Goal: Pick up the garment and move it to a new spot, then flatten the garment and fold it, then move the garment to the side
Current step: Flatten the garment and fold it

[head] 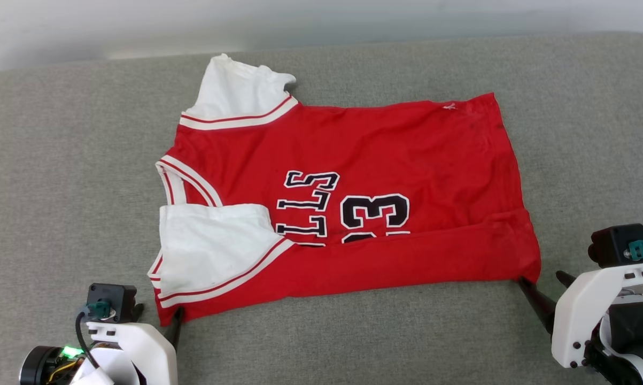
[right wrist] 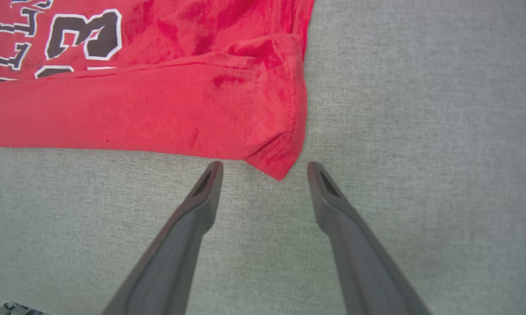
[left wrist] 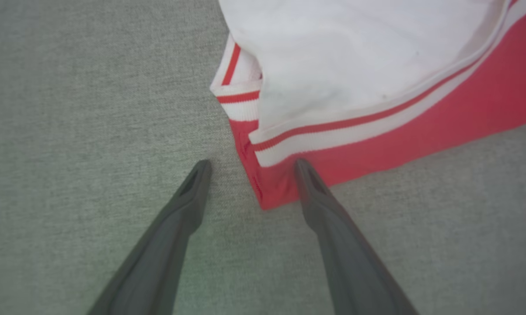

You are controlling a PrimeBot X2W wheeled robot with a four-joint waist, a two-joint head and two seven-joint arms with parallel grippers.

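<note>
The garment (head: 385,155) lies spread across the middle of the grey fabric surface (head: 59,160), its near edge folded over. The left gripper (left wrist: 249,164) reaches low at the garment's near sleeve corner and the right gripper (right wrist: 265,165) at its near hem corner. Both sets of fingers are spread wide, holding nothing.

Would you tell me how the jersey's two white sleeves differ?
The far sleeve sticks out onto the grey surface; the near sleeve lies folded over the red front. The far sleeve's end is crumpled; the near sleeve's lies smoother. Both are white with red-striped trim.
</note>
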